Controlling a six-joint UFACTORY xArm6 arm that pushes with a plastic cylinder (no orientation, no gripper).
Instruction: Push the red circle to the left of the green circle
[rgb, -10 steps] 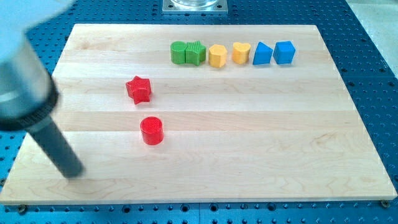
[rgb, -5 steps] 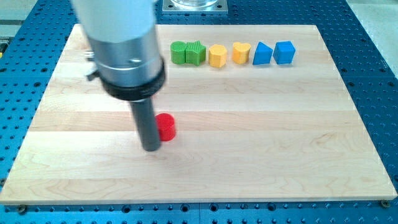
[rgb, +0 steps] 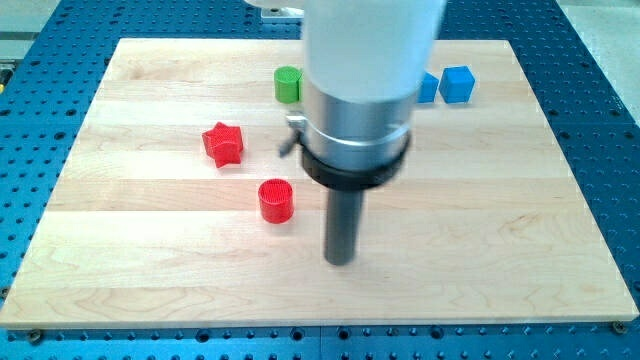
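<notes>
The red circle lies on the wooden board, left of centre. The green circle sits near the view's top, just left of my arm. My tip rests on the board to the right of and slightly below the red circle, with a gap between them. The red circle lies well below the green circle and a little to its left.
A red star lies up and left of the red circle. A blue cube and part of another blue block show at the top right. My arm hides the other blocks of the top row.
My tip swept from the board's left edge across to the right of the red circle. The red circle was pushed a little to the right and slightly up.
</notes>
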